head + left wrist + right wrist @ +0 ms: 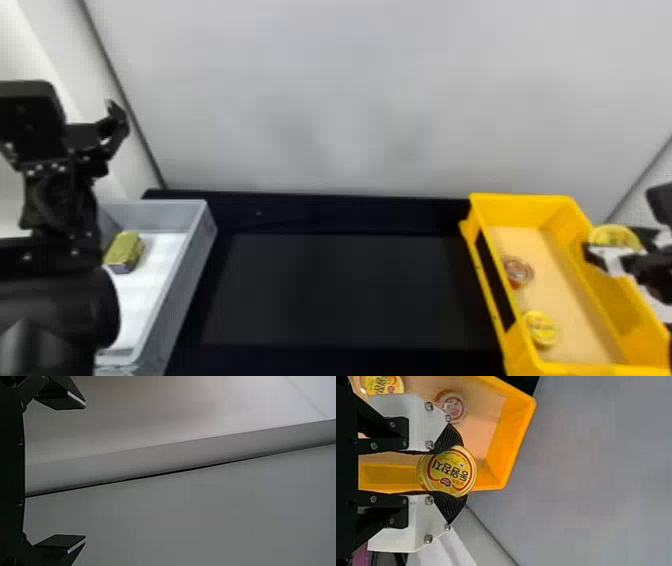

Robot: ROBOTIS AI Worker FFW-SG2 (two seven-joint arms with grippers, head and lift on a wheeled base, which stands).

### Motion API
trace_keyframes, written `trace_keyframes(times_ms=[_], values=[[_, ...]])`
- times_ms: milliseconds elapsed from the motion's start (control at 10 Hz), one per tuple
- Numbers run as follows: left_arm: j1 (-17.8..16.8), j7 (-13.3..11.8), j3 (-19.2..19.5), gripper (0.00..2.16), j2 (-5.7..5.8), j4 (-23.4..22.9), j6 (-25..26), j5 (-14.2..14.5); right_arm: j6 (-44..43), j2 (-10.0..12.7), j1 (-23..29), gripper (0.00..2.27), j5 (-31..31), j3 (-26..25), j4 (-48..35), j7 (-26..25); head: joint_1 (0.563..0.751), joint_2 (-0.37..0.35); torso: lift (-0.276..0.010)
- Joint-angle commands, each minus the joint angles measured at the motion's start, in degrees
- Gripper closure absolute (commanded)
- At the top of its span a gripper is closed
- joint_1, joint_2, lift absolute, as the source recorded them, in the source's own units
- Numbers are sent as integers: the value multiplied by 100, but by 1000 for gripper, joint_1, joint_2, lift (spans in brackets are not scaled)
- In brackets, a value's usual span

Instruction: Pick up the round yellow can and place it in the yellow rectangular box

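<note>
While the right gripper [458, 471] clamps the round yellow can [449, 473] (left gripper [85, 472] open), placement appears due: centre over the yellow box [522, 207], lower right, then release.

Behind the black table [340, 290] we see a broad, pale grey wall [350, 90], smoothly lit. Past the table's left end, a dark seam [123, 95] slants down towards it – with brighter white panelling [30, 45] beyond – and past its right end, we find another seam [637, 176].
</note>
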Motion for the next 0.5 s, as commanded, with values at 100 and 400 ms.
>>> trace_keyframes(times_ms=[100, 400], values=[[-6, 0, 0, 96, -15, -9, -5, 0, -91, 165, 129, 820, -997, -184, 423, -249, 694, 14, -61], [-6, 0, 0, 96, -15, -9, -5, 0, -188, 156, 121, 820, -1806, -316, 687, -820, 694, 14, -61]])
